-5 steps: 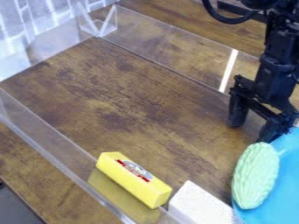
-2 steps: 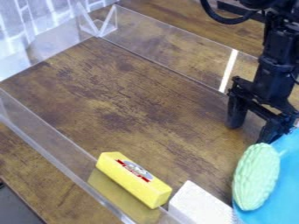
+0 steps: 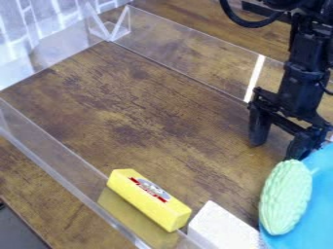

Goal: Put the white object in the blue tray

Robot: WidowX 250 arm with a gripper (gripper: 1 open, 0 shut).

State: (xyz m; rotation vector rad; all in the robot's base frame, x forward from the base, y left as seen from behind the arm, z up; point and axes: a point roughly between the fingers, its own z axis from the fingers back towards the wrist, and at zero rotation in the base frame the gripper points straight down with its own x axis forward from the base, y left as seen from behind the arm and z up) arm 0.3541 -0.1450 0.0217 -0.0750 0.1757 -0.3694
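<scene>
Gripper (image 3: 286, 139) nearly unchanged since a second ago — only a slight shift left and toward the near edge.

Jaws spread wide and empty, pointing almost straight down, hanging low over the wooden desk (image 3: 156, 107) at the right side, just beside the rim of the blue tray (image 3: 318, 185). White object (image 3: 224, 230), the rough sponge-like block, sits at the bottom edge of the view, touching or nearly touching the yellow bar (image 3: 148, 198) on its left and just beside the pale green ribbed oval (image 3: 283, 195), which lies over the tray's edge. Block untouched, well apart from my jaws. My read: nothing of the task is done yet; the small shift looks like lining the jaws up, and I must come toward the near edge and down on the block, minding its close neighbours.
</scene>
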